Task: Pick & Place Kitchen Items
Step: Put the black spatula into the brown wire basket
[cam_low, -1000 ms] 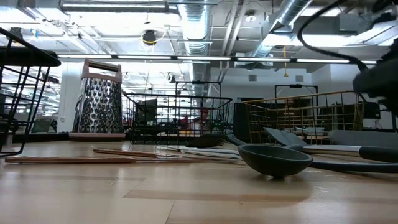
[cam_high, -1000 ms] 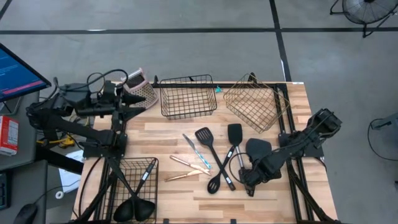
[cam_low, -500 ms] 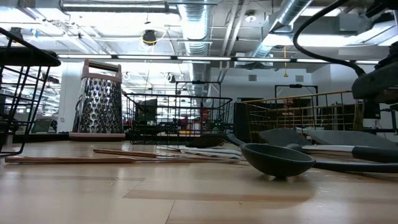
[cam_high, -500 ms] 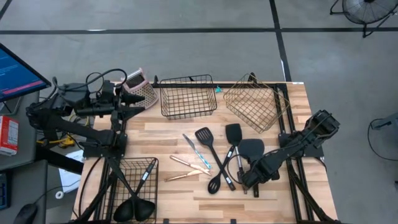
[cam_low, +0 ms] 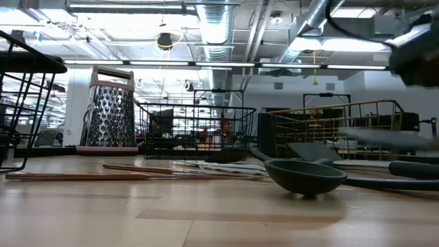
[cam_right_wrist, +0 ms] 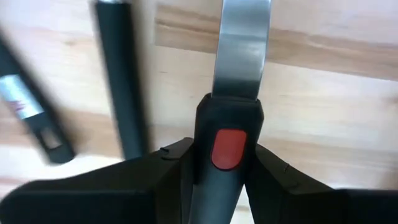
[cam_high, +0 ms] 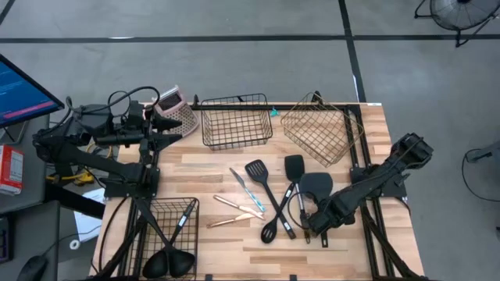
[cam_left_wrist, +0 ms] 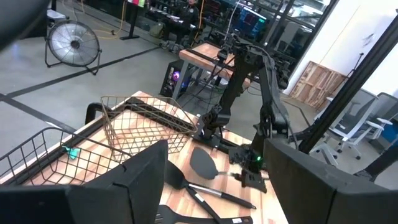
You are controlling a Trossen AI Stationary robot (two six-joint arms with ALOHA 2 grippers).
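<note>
1. As the right gripper (cam_high: 314,223) now has its fingers (cam_right_wrist: 166,168) pinched on the black handle with a red button, the wide spatula (cam_high: 315,185) is gripped; a second ago these fingers were spread beside it; its steel neck runs forward from the handle in the right wrist view.
2. While the grip closed, the spatula blade shifted a little toward the table's middle, and in the low view it now looks raised off the wood; I judge that the lifting has begun.
3. The left gripper (cam_left_wrist: 211,171) waits at the far left corner of the table, beside the grater (cam_high: 173,109), with its fingers spread and holding nothing; it has not moved.
4. The other utensils lie as before in the middle of the table: the slotted turner (cam_high: 257,171), the black spoon (cam_high: 268,232), the copper pieces (cam_high: 234,212), the silver-teal piece (cam_high: 243,186); two ladles (cam_high: 170,261) already rest in the small basket (cam_high: 158,208) at the near left.
5. The next need is probably a carry to a basket; the black basket (cam_high: 235,121) and the copper basket (cam_high: 322,129) stand at the far edge, and which one is meant I cannot tell.
</note>
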